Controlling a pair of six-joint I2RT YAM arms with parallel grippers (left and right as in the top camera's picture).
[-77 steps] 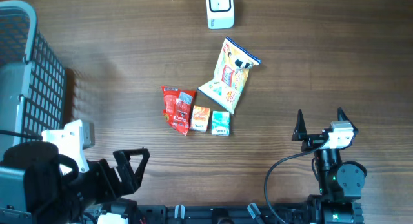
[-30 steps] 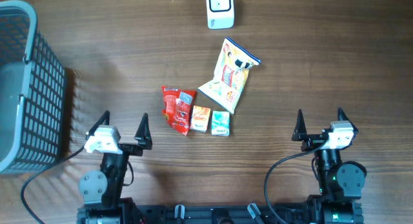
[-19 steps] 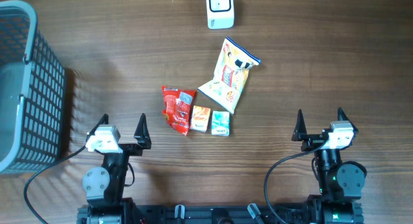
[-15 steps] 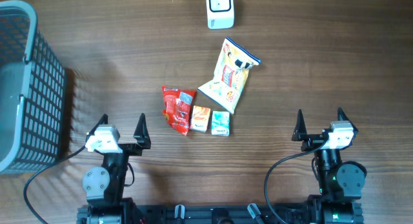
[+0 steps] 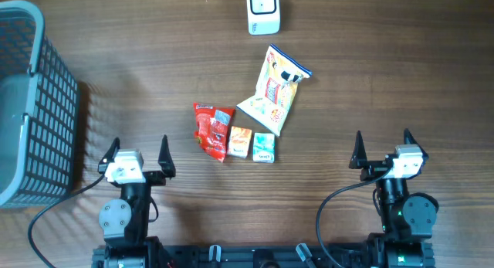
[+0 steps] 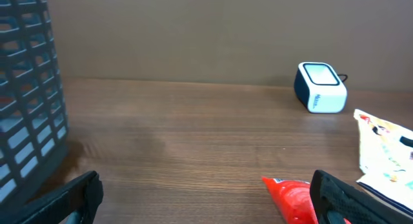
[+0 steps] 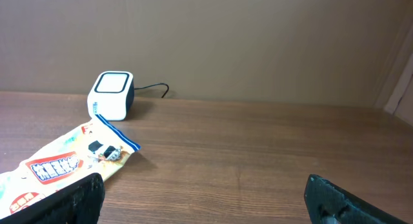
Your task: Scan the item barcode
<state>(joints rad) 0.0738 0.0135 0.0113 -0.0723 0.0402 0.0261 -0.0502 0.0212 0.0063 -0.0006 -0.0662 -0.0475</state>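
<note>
The grey basket (image 5: 31, 106) stands far left. My left gripper (image 5: 139, 150) has swung back from beside it and squared up near the front edge, jaws spread wide, holding nothing. Just ahead lie the red snack packet (image 5: 210, 129), orange carton (image 5: 240, 141), teal carton (image 5: 264, 147) and snack bag (image 5: 276, 90), all unmoved, with the barcode scanner (image 5: 263, 11) beyond. My right gripper (image 5: 383, 148) has stayed put, equally wide and empty. I judge the next pick hasn't begun.
</note>
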